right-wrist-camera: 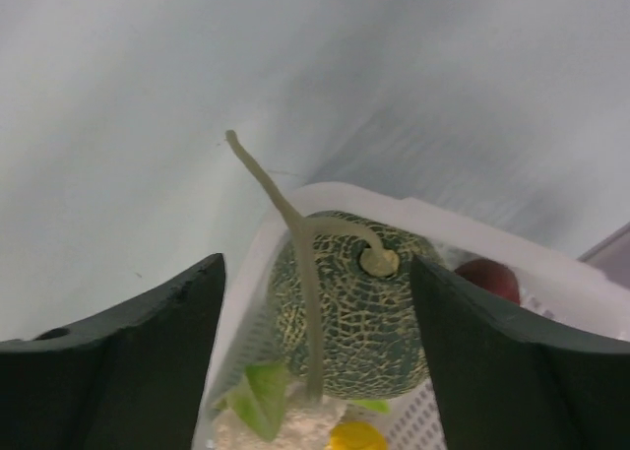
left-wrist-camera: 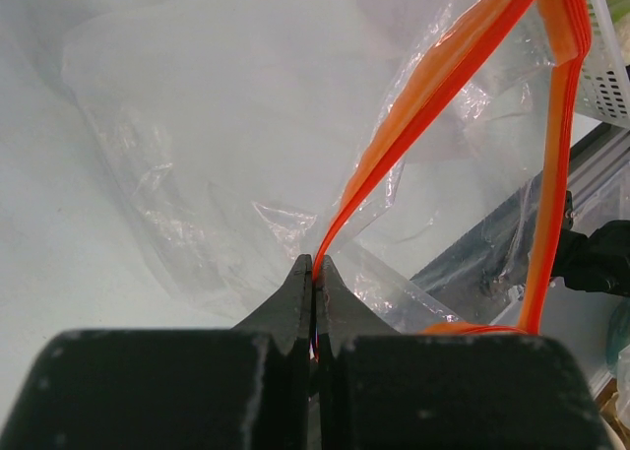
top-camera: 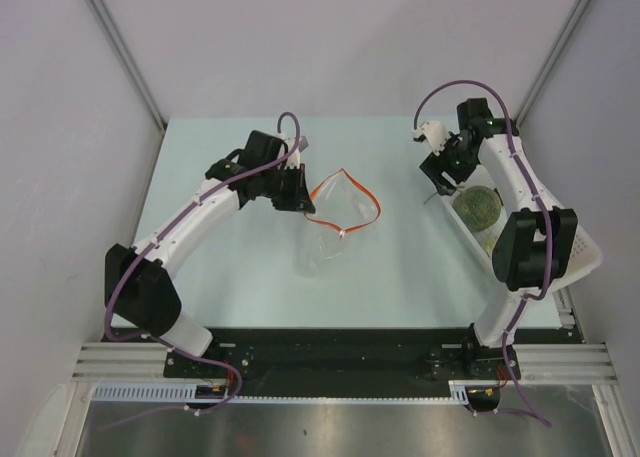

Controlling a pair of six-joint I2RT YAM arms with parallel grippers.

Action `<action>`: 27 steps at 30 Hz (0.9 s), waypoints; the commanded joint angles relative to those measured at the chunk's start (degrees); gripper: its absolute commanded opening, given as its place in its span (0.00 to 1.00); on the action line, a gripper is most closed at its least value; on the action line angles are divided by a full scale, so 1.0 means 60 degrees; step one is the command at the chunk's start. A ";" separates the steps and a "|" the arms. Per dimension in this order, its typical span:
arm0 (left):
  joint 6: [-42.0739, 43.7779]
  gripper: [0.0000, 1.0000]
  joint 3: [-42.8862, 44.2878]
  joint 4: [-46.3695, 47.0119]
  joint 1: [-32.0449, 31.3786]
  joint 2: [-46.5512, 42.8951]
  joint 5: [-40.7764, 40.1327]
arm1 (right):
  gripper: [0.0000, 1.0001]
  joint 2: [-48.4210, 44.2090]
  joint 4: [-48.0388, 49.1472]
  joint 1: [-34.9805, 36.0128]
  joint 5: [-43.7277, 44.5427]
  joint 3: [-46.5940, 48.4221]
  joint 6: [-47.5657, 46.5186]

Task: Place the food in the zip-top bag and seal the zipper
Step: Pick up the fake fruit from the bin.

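Note:
The clear zip-top bag (top-camera: pixel 330 239) lies mid-table with its orange-red zipper (top-camera: pixel 345 199) gaping open; it also shows in the left wrist view (left-wrist-camera: pixel 197 174). My left gripper (top-camera: pixel 297 199) is shut on the zipper strip (left-wrist-camera: pixel 413 125) at the mouth's left end (left-wrist-camera: pixel 315 263). The food sits in the white basket (top-camera: pixel 575 239) at right: a dark green netted melon (right-wrist-camera: pixel 345 307) with a long pale stem, a cream piece (right-wrist-camera: pixel 281 432), a yellow piece (right-wrist-camera: pixel 356 436), lime green leaves (right-wrist-camera: pixel 258 396) and a dark red piece (right-wrist-camera: pixel 489 278). My right gripper (top-camera: pixel 445 182) is open over the melon (top-camera: pixel 476 205), its fingers on either side.
Grey booth walls close in the pale green table (top-camera: pixel 230 287) on three sides. The black base rail (top-camera: pixel 330 349) runs along the near edge. The basket rim (right-wrist-camera: pixel 345 196) lies just under the right fingers.

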 commanded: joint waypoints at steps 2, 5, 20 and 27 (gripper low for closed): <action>-0.0174 0.00 0.0335 0.0256 -0.0092 -0.0147 0.0048 | 0.70 0.0474 -0.0057 0.0247 0.0617 0.0962 -0.1539; -0.0160 0.00 0.0349 0.0270 -0.0092 -0.0133 0.0018 | 0.61 0.0664 -0.0219 0.0247 0.0749 0.0890 -0.1980; -0.0057 0.00 0.0247 0.0227 -0.0106 -0.0250 -0.0084 | 0.44 0.0899 -0.0439 0.0130 0.0618 0.0685 -0.2933; -0.0013 0.00 0.0305 0.0182 -0.0106 -0.0148 -0.0040 | 0.32 0.0767 -0.0073 0.0188 0.0838 0.0348 -0.3036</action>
